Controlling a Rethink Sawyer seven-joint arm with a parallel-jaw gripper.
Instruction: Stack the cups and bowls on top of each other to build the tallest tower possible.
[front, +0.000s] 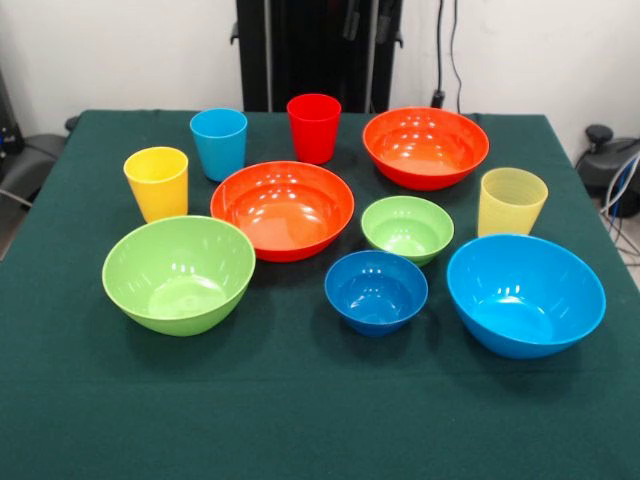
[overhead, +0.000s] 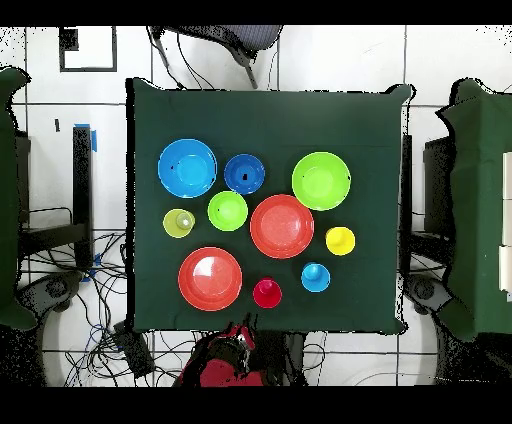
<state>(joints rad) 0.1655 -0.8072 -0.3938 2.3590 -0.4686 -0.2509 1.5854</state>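
We find the fingers only in the overhead view, just below the red cup, and they are released; the robot's red and black base (overhead: 228, 362) shows at the bottom edge of the overhead view, and its dark pedestal (front: 318, 50) stands beyond the far side of the worktop (front: 300, 420) in the front view.

On the green-clothed worktop all ten pieces stand apart, mouths up, none inside another. In the front view, nearest the pedestal stands the red cup (front: 314, 126), with the light blue cup (front: 219, 142) to its left and one orange-red bowl (front: 426, 146) to its right. The opaque yellow cup (front: 157, 182) stands further left and nearer the camera. The second orange-red bowl (front: 282, 209) sits in the middle, just beside the small green bowl (front: 407, 228) on its right. The ribbed pale yellow cup (front: 512, 201) stands to the right of that small green bowl. Along the near row we see the big green bowl (front: 179, 273) at left, the small dark blue bowl (front: 376, 291) in the middle and the big blue bowl (front: 525, 294) at right.

From overhead the same layout appears turned half round: the big blue bowl (overhead: 187, 168) upper left, the big green bowl (overhead: 321, 180) upper right, the red cup (overhead: 267, 293) nearest the base.
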